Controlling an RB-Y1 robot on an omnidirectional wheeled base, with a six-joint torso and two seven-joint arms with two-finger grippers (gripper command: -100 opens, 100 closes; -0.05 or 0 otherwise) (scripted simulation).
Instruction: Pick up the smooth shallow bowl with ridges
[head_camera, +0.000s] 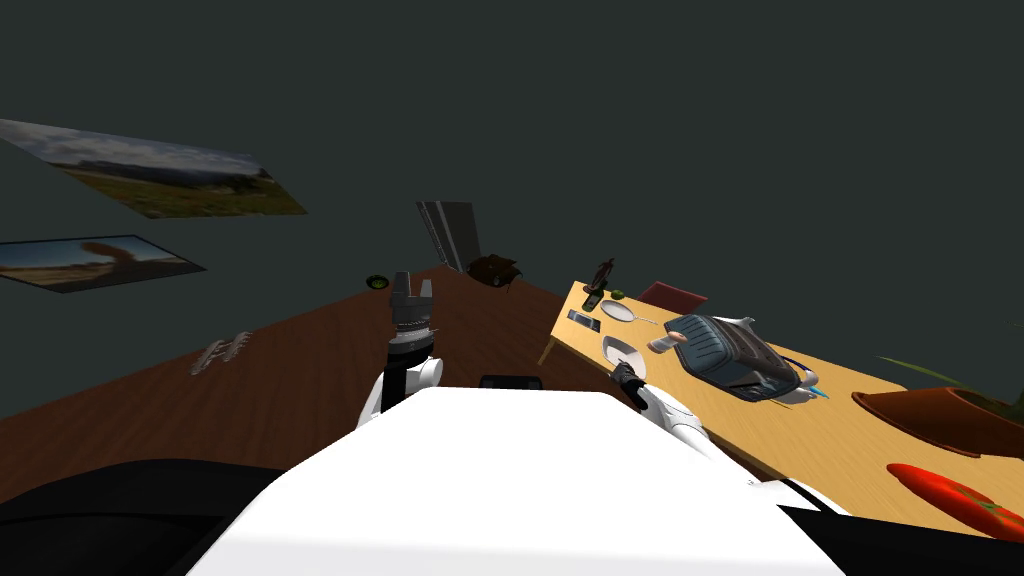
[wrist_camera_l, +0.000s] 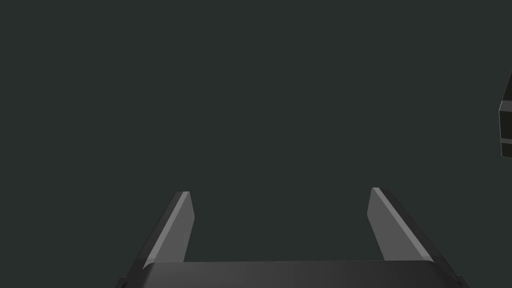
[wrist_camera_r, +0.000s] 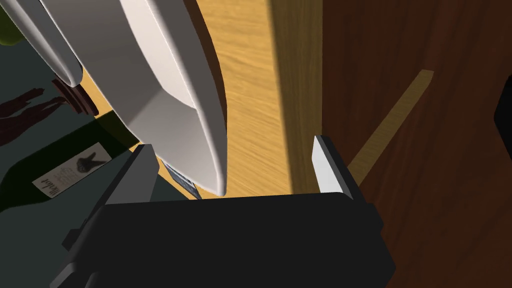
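The approach looks done and the grasp itself is left. The bowl (head_camera: 621, 352), drawn plain white and smooth, sits on the light wooden table (head_camera: 800, 430) near its left edge, to my right and in front of me, with a dark grey bag (head_camera: 735, 358) just to its right and a second white dish (head_camera: 617, 310) farther along. My right gripper (head_camera: 627, 379) is at the bowl's near side. In the right wrist view its fingers stand apart and the bowl's (wrist_camera_r: 165, 85) rim reaches down between them, closer to one finger than the other, with bare table (wrist_camera_r: 250, 100) showing in the remaining gap; whether either finger touches the rim I cannot tell. Nothing is clamped, and the bowl rests on the table. A dark green labelled bottle (wrist_camera_r: 60, 172) lies just beyond it. The left gripper (head_camera: 411, 290) is held up well to the left over the brown floor (head_camera: 300, 380), its fingers spread and empty. By my judgement, closing on the rim and lifting remain.
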